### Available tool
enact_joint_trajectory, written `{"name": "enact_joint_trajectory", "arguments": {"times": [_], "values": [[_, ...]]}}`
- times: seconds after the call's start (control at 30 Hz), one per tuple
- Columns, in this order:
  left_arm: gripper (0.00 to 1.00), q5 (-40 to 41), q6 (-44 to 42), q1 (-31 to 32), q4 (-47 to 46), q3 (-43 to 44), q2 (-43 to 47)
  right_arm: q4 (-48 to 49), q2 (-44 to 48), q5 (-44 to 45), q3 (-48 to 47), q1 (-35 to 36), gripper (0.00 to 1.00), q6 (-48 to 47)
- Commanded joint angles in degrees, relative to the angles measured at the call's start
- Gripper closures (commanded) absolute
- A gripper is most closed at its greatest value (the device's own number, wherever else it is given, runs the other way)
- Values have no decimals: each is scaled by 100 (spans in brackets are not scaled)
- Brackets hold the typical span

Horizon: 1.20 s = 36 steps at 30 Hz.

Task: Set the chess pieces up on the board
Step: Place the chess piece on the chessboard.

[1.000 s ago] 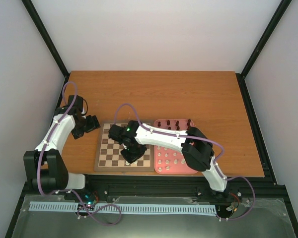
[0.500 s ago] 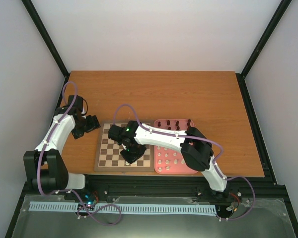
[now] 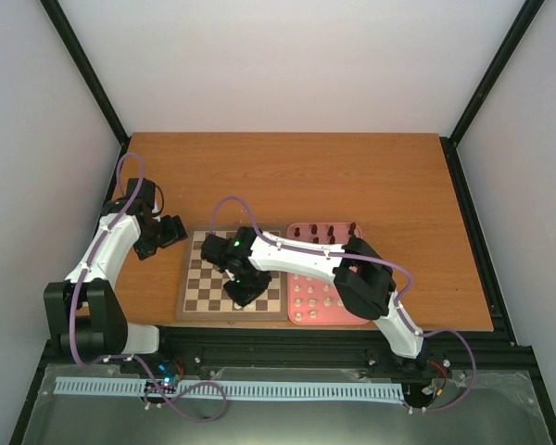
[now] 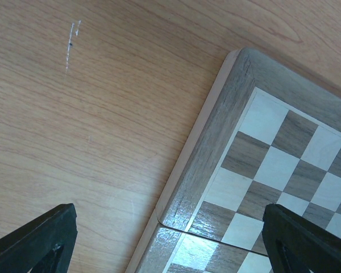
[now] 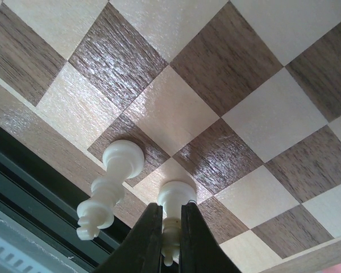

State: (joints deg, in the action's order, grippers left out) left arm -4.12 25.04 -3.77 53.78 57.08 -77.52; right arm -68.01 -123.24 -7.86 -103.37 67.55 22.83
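Although the board (image 3: 208, 278) lay square on the tabletop (image 3: 352, 176) close to the arms, very little of it had been filled. The squares that showed were bare except for one standing cream-white piece (image 5: 111, 182) on its near row. Just beside that one, a second white piece (image 5: 176, 196) was pinched in the right hand (image 5: 170, 215), whose fingers were closed tight on it. Its base sat at or just over the next near-row square, and whether it touched the wood could not be told. Right of the board, the pink tray (image 3: 294, 320) held most of the set, with dark pieces (image 3: 329, 232) in its far rows and white pieces (image 3: 315, 301) in its near ones. By my judgement the job was barely begun, with nearly every piece left to move. The left hand (image 4: 169, 230) hung spread wide and empty over the bare tabletop just left of the board.
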Motion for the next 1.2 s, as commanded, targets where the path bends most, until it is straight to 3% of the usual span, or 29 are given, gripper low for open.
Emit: {"name": "enact_joint_trajectory", "arguments": {"times": [0.0, 0.27, 0.57, 0.97, 1.17], "values": [[0, -29, -69, -18, -78, 49, 46, 48, -104, -58, -77, 39, 95, -109], [0, -23, -78, -18, -69, 49, 52, 64, 54, 0, 6, 42, 81, -89], [0, -19, -78, -17, -69, 83, 14, -3, 321, 210, 126, 49, 72, 63], [0, -1, -84, -23, -54, 87, 0, -358, 1276, 653, 400, 16, 53, 470], [0, -1, -80, -19, -59, 86, 10, -287, 2135, 721, 1399, -191, 52, 946]]}}
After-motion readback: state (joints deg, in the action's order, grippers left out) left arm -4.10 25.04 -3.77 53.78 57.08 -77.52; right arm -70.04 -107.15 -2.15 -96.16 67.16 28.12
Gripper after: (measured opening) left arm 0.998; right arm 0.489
